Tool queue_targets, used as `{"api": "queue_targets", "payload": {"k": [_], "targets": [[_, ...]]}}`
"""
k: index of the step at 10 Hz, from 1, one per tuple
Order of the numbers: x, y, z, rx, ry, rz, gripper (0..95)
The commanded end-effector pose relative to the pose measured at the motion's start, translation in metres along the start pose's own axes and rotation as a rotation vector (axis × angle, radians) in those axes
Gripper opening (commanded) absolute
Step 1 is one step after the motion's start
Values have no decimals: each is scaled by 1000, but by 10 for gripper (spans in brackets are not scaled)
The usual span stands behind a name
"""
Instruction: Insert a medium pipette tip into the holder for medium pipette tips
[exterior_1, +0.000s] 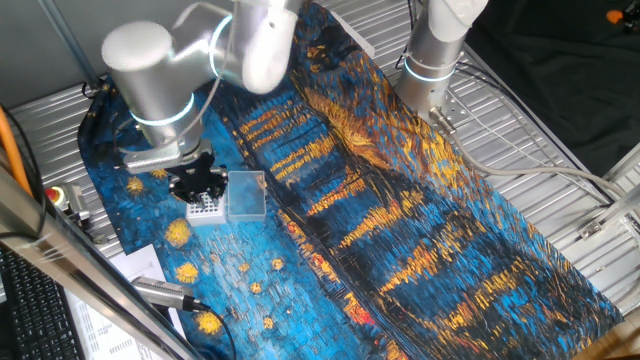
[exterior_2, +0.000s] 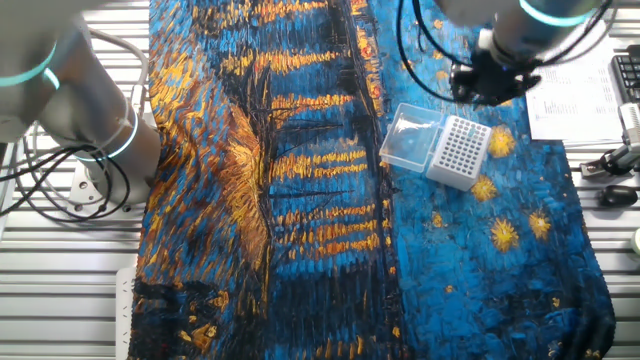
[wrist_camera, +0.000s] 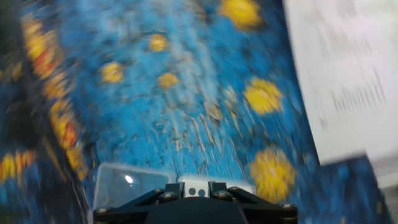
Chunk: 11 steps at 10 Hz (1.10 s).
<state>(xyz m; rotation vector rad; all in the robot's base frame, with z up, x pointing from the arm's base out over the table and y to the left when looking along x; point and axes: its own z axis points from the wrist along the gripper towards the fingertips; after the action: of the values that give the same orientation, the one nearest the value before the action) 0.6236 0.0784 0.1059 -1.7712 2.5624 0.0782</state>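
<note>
**Gripper over the tip holder, fingers not readable**

- One fixed view: gripper (exterior_1: 197, 183), black, hangs just above the holder for medium pipette tips (exterior_1: 204, 208). The holder's white block sits at the gripper's 6 o'clock, with the clear plastic box (exterior_1: 245, 194) touching it at 3 o'clock. Both rest on the painted blue-and-gold cloth (exterior_1: 400, 230).
- The other fixed view, from the far side: the holder (exterior_2: 460, 150) shows its whole top, a dense grid of dark holes facing straight up. The block is oblong, its long axis running roughly up and down the picture, leaning right at the top; it sits turned a little against the cloth's edge. The clear box (exterior_2: 410, 140) is at its 9 o'clock here, and the gripper (exterior_2: 490, 82) is at its 1 o'clock. Printed paper sheets (exterior_2: 585, 95) lie at 3 o'clock.
- Hand view: blurred. Only the gripper body (wrist_camera: 196, 208) at the bottom edge, a sliver of the holder (wrist_camera: 214, 185) above it, and the clear box (wrist_camera: 127, 186) at its 9 o'clock.
- Fingers: gap hidden in all views; cannot tell how far open, nor whether a pipette tip is held.
</note>
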Motion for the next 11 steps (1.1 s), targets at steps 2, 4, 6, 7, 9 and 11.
{"api": "queue_targets", "payload": {"k": [2, 4, 6, 7, 9, 11], "targets": [[0, 11, -18, 37, 93, 549, 0], [6, 13, -20, 33, 99, 642, 0], [7, 13, -21, 40, 93, 691, 0], [7, 13, -21, 41, 89, 704, 0], [7, 13, -21, 50, 76, 760, 0], [7, 14, -23, 44, 27, 764, 0]]}}
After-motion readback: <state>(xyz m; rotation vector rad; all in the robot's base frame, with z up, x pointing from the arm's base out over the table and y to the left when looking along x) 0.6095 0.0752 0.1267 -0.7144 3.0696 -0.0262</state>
